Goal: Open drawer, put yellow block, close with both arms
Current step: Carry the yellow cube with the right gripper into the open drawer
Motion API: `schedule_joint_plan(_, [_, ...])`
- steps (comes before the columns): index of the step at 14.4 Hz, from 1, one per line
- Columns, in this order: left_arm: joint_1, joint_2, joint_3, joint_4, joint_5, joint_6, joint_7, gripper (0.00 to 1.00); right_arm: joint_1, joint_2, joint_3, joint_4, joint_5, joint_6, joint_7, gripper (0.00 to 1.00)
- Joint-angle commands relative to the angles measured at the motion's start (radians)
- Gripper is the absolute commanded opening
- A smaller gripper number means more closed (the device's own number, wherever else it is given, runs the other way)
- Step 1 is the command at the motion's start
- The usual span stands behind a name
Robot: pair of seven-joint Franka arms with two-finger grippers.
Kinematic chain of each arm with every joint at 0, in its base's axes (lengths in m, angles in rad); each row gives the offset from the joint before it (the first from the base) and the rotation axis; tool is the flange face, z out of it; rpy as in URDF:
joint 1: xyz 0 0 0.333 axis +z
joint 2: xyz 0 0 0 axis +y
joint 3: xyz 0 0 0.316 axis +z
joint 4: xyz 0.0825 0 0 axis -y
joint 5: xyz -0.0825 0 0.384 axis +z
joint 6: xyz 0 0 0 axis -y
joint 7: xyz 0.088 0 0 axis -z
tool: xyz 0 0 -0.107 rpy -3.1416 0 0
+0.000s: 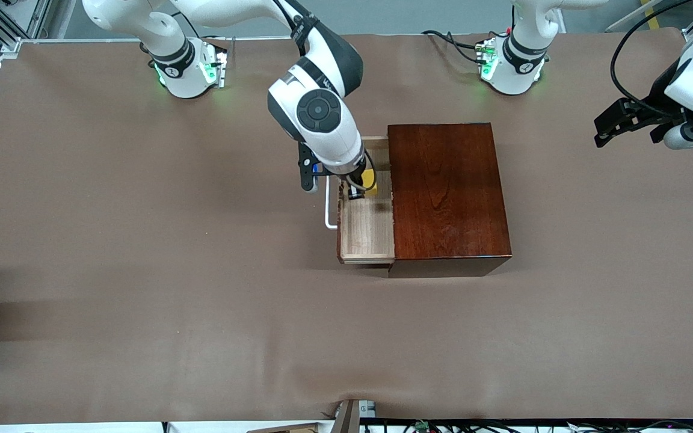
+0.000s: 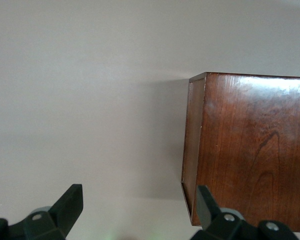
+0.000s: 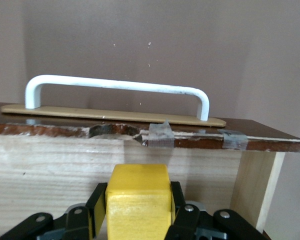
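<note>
No text, label, brand, number or sign can be read on anything here.

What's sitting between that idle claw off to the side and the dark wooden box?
Nothing. In the front view, only bare brown table lies between the waiting left gripper and the wooden box; the left wrist view shows the same.

Drawer [image 1: 366, 231] pulled out of the dark wooden box [image 1: 447, 195] toward the right arm's end of the counter [image 1: 142, 240]. Right gripper [image 1: 358, 189] down in the drawer, clamped on the yellow block [image 1: 370, 181]. Left gripper [image 1: 600, 129] waits over the counter, well apart from the box, fingers spread.
</note>
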Motion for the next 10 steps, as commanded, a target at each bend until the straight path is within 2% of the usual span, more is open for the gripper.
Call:
schedule_joint_plan(1, [0.02,-0.006,-0.005,0.0,-0.018,-0.007,0.02,1.0,0.024,0.025,-0.013,0.013,0.008,0.011,0.017,0.0])
schedule_joint_plan(5, [0.02,-0.008,-0.005,0.002,-0.019,-0.007,0.02,1.0,0.036,0.063,-0.015,0.014,0.006,0.044,0.012,0.0])
schedule_joint_plan(6, [0.02,-0.008,-0.005,0.002,-0.019,-0.007,0.02,1.0,0.032,0.062,-0.015,0.016,0.008,0.042,0.009,0.14])
schedule_joint_plan(8, [0.02,-0.006,-0.005,0.002,-0.019,-0.007,0.02,1.0,0.036,0.06,-0.016,0.017,-0.004,0.036,0.013,1.0])
schedule_joint_plan(10, [0.02,-0.008,-0.005,0.0,-0.019,-0.007,0.02,1.0,0.023,0.051,-0.016,0.028,-0.026,0.031,0.006,1.0])
